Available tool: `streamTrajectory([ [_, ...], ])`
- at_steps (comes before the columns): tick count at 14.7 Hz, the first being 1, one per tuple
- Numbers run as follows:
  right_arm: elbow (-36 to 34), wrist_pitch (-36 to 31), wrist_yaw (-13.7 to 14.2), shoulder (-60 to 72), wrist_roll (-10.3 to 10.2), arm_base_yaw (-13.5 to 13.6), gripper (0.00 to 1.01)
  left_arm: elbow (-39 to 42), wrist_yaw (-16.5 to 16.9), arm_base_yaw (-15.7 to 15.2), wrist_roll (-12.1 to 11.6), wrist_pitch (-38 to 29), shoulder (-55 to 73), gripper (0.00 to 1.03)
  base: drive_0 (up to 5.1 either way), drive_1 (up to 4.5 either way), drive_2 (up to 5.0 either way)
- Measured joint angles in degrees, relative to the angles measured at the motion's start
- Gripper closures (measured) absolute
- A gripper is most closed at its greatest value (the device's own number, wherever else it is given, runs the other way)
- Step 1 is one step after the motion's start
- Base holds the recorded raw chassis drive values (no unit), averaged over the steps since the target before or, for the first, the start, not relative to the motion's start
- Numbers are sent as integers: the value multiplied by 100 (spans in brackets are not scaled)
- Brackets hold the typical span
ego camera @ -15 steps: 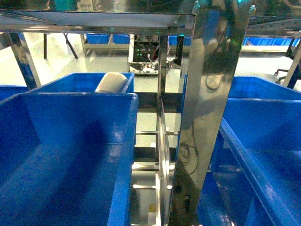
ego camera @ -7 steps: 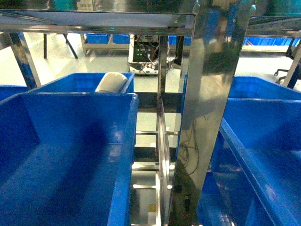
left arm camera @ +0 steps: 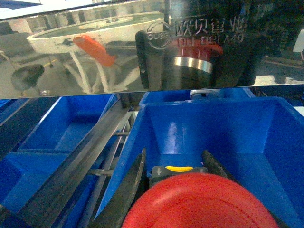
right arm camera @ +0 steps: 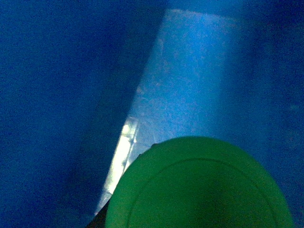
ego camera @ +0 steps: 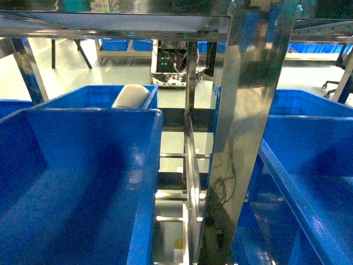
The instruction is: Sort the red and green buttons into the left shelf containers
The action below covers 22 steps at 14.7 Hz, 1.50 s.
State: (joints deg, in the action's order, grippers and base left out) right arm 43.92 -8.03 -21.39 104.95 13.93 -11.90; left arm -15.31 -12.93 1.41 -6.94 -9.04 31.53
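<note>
In the left wrist view the red button (left arm camera: 199, 204), its domed cap close to the camera, sits between the two dark fingers (left arm camera: 135, 185) of my left gripper (left arm camera: 175, 159), which is shut on its grey body. It hangs over the near end of a deep blue container (left arm camera: 209, 128). In the right wrist view the green button (right arm camera: 199, 190) fills the lower frame above the smooth blue floor of a container (right arm camera: 199, 71). The cap hides my right gripper's fingers. Neither gripper shows in the head view.
The head view shows a blue bin (ego camera: 149, 165) at the left with another (ego camera: 88, 94) behind it, a white roll (ego camera: 131, 96) on its rim. A steel upright (ego camera: 237, 138) separates them from a right bin (ego camera: 287, 182). A steel shelf (ego camera: 110, 22) runs overhead.
Reflections on the steel upright have shifted slightly downward. The bins and shelf look the same.
</note>
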Motion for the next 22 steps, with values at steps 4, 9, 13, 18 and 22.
streamTrajectory([
  [4,306,719,131,302,374,85,75,0,0,0,0,0,0,76,0,0,0],
  [9,-136,306,236,289,544,146,38,0,0,0,0,0,0,76,0,0,0],
  [13,-968,-1134,444,-352,686,267,1,0,2,0,2,-2,0,76,0,0,0],
  [18,-2028,-1873,457,-1635,796,358,3,0,0,0,0,-2,-2,76,0,0,0],
  [22,-3086,-1593,271,-3991,490,153,3,0,2,0,2,0,-2,76,0,0,0],
])
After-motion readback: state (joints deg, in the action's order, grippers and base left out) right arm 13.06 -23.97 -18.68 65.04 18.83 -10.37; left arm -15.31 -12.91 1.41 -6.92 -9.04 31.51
